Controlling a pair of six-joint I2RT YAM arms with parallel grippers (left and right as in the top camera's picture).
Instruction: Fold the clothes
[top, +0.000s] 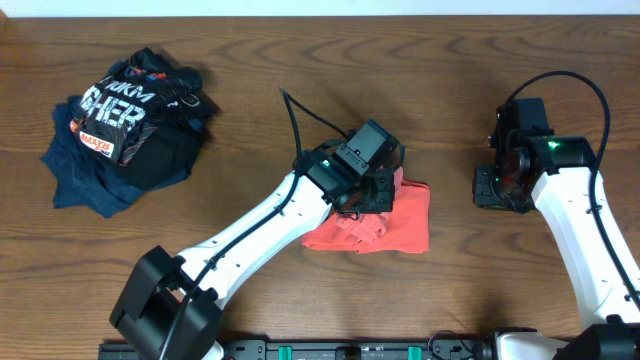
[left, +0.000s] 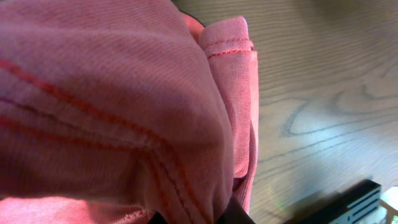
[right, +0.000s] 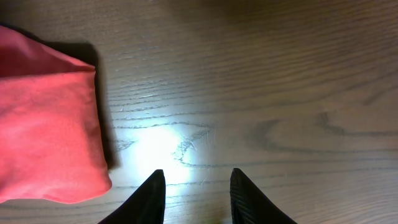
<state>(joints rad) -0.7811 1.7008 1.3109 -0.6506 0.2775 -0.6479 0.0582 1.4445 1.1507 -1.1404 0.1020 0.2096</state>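
The clothes, a coral-red T-shirt, lie folded small on the wooden table just right of centre. My left gripper is raised well above the bundle's middle, shut on a bunch of the red cloth. In the left wrist view the cloth with its stitched hems fills the left and middle and hides the fingers. My right gripper stands open over bare wood to the right of the shirt, nothing between its dark fingertips. The folded shirt's edge lies to their left, apart from them.
A heap of a black garment with white lettering on a navy blue garment sits at the table's far left. The right arm stands at the right side. The table's front rail runs along the bottom.
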